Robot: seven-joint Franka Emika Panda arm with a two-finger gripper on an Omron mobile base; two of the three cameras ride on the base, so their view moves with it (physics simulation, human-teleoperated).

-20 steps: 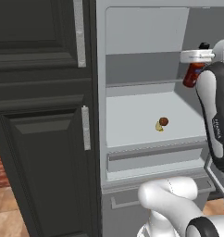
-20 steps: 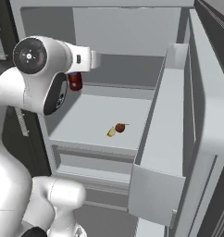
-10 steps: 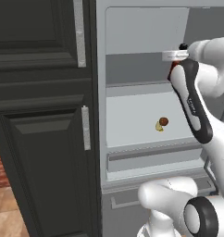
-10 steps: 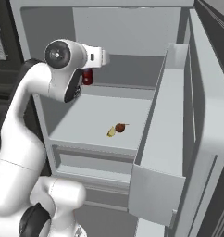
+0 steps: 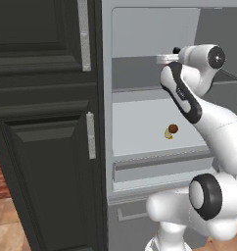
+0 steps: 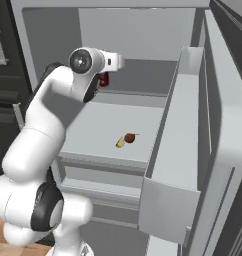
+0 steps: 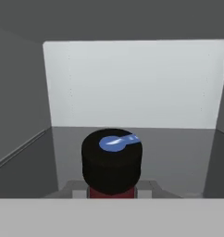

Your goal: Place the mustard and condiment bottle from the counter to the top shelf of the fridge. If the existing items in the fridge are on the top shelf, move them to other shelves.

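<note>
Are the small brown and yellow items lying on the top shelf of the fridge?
No, the small brown and yellow items lie on the lower white shelf, below the top shelf.

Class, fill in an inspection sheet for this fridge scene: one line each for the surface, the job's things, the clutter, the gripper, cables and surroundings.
Surface: open fridge; top shelf is bare grey apart from the bottle.
Job's things: red bottle with a black cap is at the left of the top shelf, at the gripper; whether it rests on the shelf cannot be told. Mustard: nothing seen.
Clutter: a small brown item and a small yellow one lie on the lower shelf.
Gripper: at the bottle, fingers hidden; grip cannot be told.
Cables: nothing seen.
Surroundings: dark cabinet doors left of the fridge; the fridge door stands open on the right.
</note>
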